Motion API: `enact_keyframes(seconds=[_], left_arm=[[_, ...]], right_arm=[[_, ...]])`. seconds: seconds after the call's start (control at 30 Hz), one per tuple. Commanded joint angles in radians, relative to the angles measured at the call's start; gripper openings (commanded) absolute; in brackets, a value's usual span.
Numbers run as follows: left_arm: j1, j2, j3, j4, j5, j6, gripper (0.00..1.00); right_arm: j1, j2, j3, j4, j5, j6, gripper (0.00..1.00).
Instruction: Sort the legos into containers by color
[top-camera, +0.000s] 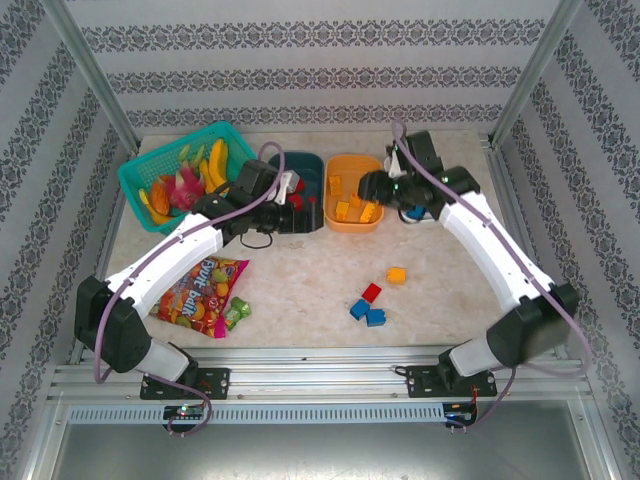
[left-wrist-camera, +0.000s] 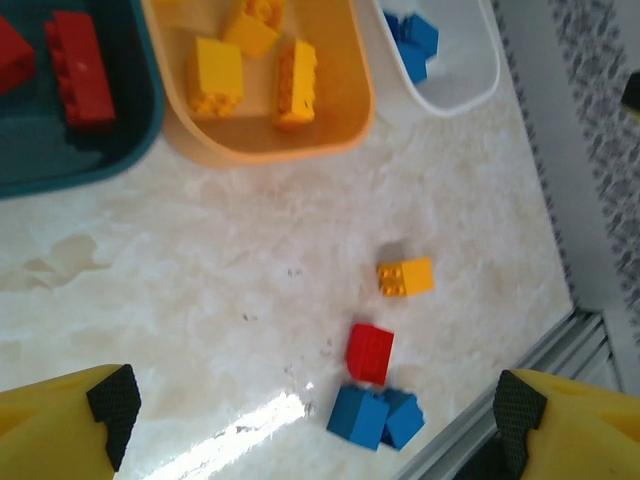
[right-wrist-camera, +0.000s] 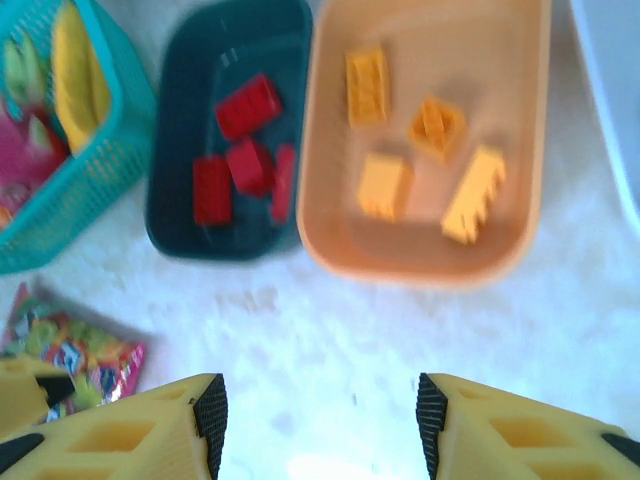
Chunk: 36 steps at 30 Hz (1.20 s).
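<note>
I see the left gripper (left-wrist-camera: 316, 412) with its yellow fingers and black pads (left-wrist-camera: 112, 400) wide apart, clamped on nothing, over the pale marbled tabletop (left-wrist-camera: 200, 300). In the left wrist view, four loose legos lie lower centre-right. There is a loose orange brick (left-wrist-camera: 405, 277) on its own, and a loose red brick (left-wrist-camera: 370, 352) below it. Two loose blue bricks (left-wrist-camera: 375, 417) touch each other just under the red one.

The right gripper (right-wrist-camera: 320, 425) is also spread open and holds nothing. It sits at the bottom of the right wrist frame, below the tubs.

The three tubs stand in a row across the upper middle:
- **Dark teal shallow plastic tub (right-wrist-camera: 190, 60):** four sorted red bricks (right-wrist-camera: 245, 150) bunched together.
- **Orange shallow plastic tub (right-wrist-camera: 420, 272):** beside the teal tub on its right, with four sorted orange bricks (right-wrist-camera: 385, 185) spread apart.
- **White shallow plastic tub (left-wrist-camera: 470, 90):** right of the orange one, holding sorted blue bricks (left-wrist-camera: 412, 40). I can't tell how many.

In the top view both arms reach to the upper centre. The left wrist covers part of the teal tub, and the right wrist covers most of the white tub.

A turquoise mesh basket of toy fruit (top-camera: 150, 170) sits upper left. A colourful candy bag (top-camera: 200, 285) lies lower left, beside the left arm.
</note>
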Motion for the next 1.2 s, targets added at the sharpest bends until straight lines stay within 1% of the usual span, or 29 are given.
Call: enact_keyframes(seconds=[0.0, 0.13, 0.23, 0.33, 0.43, 0.63, 0.83, 1.03, 1.17], left_arm=[[-0.075, 0.044, 0.041, -0.085, -0.011, 0.106, 0.91], [-0.189, 0.140, 0.092, -0.139, -0.079, 0.162, 0.86], [-0.265, 0.219, 0.135, -0.157, -0.140, 0.168, 0.84], [-0.324, 0.306, 0.189, -0.171, -0.183, 0.152, 0.81], [-0.375, 0.394, 0.252, -0.182, -0.213, 0.141, 0.79], [-0.454, 0.559, 0.388, -0.252, -0.301, 0.123, 0.78], [-0.483, 0.688, 0.492, -0.304, -0.345, 0.102, 0.77], [-0.506, 0.778, 0.554, -0.339, -0.370, 0.094, 0.66], [-0.514, 0.820, 0.576, -0.339, -0.366, 0.098, 0.58]], right_arm=[[0.024, -0.145, -0.149, -0.085, 0.023, 0.132, 0.55], [0.028, -0.348, -0.347, -0.170, -0.027, 0.257, 0.54], [0.017, -0.478, -0.449, -0.249, -0.083, 0.337, 0.54], [0.011, -0.589, -0.512, -0.306, -0.134, 0.413, 0.54], [0.008, -0.658, -0.523, -0.365, -0.150, 0.454, 0.55], [0.005, -0.717, -0.487, -0.428, -0.143, 0.449, 0.58], [0.003, -0.764, -0.464, -0.476, -0.152, 0.430, 0.59], [0.002, -0.785, -0.451, -0.521, -0.151, 0.412, 0.59], [0.000, -0.789, -0.450, -0.525, -0.147, 0.412, 0.59]])
